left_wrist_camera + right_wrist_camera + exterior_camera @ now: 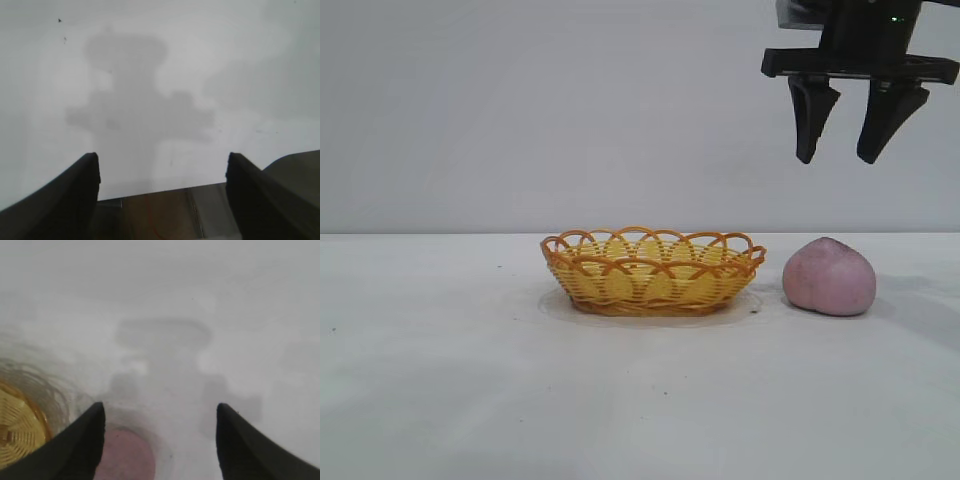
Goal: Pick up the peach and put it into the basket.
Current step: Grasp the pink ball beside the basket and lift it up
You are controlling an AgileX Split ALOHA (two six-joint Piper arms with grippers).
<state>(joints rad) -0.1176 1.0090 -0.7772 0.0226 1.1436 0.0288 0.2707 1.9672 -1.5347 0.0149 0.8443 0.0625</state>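
Peach (829, 277): dusty pink-mauve fruit, matte skin, rounded with a faint crease and a slightly flattened underside. You find it resting on the table just beside the basket, on the exterior view's right, not touching it. In the right wrist view its blurred pink top (124, 456) shows low between the fingers.

Basket (653, 271): shallow oval of yellow-orange woven wicker, with an open looped scalloped rim and tighter weave lower down. You see nothing inside it. It sits near the middle of the table. In the right wrist view its coiled woven floor (17, 427) appears at the edge.

Table (470, 380): flat, pale grey-white, matte, with a few tiny dark specks. A plain pale wall stands behind it.

Right gripper (847, 158): black, hard-edged, with two tapering wedge-shaped fingers (811, 120) pointing down. You have it hanging well above the peach and a little toward the exterior view's right. The jaws are parted about halfway and grip nothing. Nothing stands between it and the fruit.

Left gripper (161, 172): visible only in its own wrist view. Its two dark curved fingers (65, 200) are spread wide over bare table, with nothing between them. Its shadow (137, 107) lies on the surface below.
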